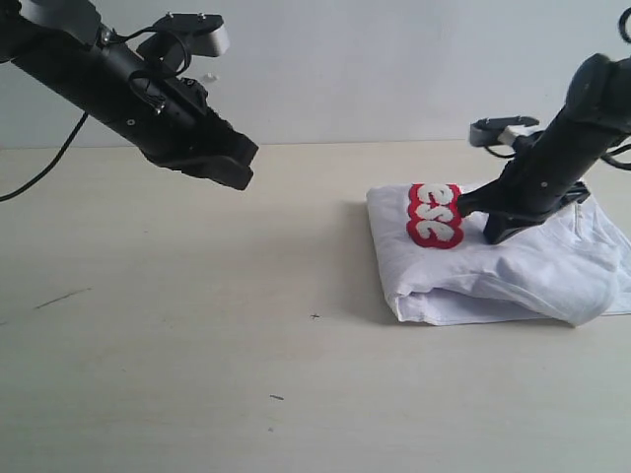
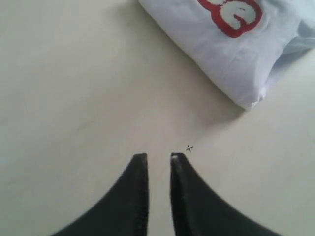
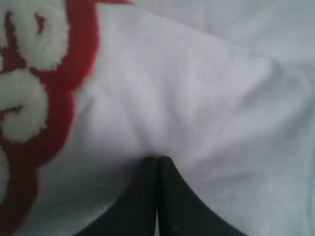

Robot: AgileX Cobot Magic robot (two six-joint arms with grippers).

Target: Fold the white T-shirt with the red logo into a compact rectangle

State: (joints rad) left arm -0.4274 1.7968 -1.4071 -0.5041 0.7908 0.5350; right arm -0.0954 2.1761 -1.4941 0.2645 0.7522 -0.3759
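Found the white T-shirt (image 1: 513,276) on the right of the table (image 1: 197,345), at mid depth, doubled into a thick bundle with the red logo (image 1: 435,215) face up on its left end. Noted puffy, rounded layers along the near edge and loose cloth trailing off to the right. Saw the right arm's fingers (image 3: 165,191) closed tip to tip and pressed into the top layer just right of the logo; could not tell whether pinching any cloth. Saw the left arm's fingers (image 2: 139,179) narrowly parted, empty, raised over bare table well left of the shirt. Judged the step as dragging the partly folded shirt toward the middle of the table: best done by gripping the cloth and pulling the whole shirt leftward, then letting go.
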